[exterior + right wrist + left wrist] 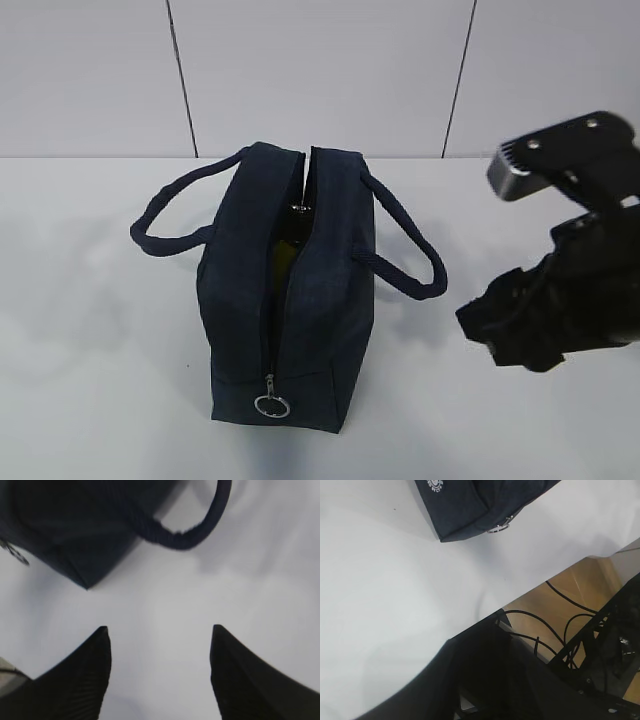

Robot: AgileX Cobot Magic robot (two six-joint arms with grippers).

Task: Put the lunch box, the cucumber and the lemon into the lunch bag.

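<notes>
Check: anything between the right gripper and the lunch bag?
Nothing: bare white table between right gripper and lunch bag, clearest in right wrist view.

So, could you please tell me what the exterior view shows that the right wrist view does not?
Only the exterior view shows the lunch bag's partly open top slit, something yellowish-green inside, both handles, and the wall behind. Only the right wrist view shows the right gripper with its fingers spread apart and nothing between them. Both show the navy bag, its right handle, the zipper's ring pull and the white table.
</notes>
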